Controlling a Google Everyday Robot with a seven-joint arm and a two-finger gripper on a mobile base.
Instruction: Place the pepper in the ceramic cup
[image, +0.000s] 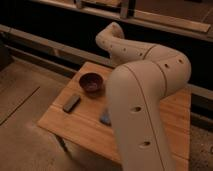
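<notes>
A dark, round ceramic cup (92, 82) stands open side up on the wooden table (75, 125), near its far left corner. I see nothing inside it. The pepper does not show in this view. My white arm (142, 100) fills the middle and right of the frame, folding back from an elbow near the top (112, 37). The gripper is not in view; it is hidden behind the arm or lies outside the frame.
A dark flat rectangular object (71, 103) lies on the table in front of the cup, slightly to its left. A small bluish object (105, 118) shows at the arm's edge, partly hidden. A low dark wall with a ledge (50, 47) runs behind the table.
</notes>
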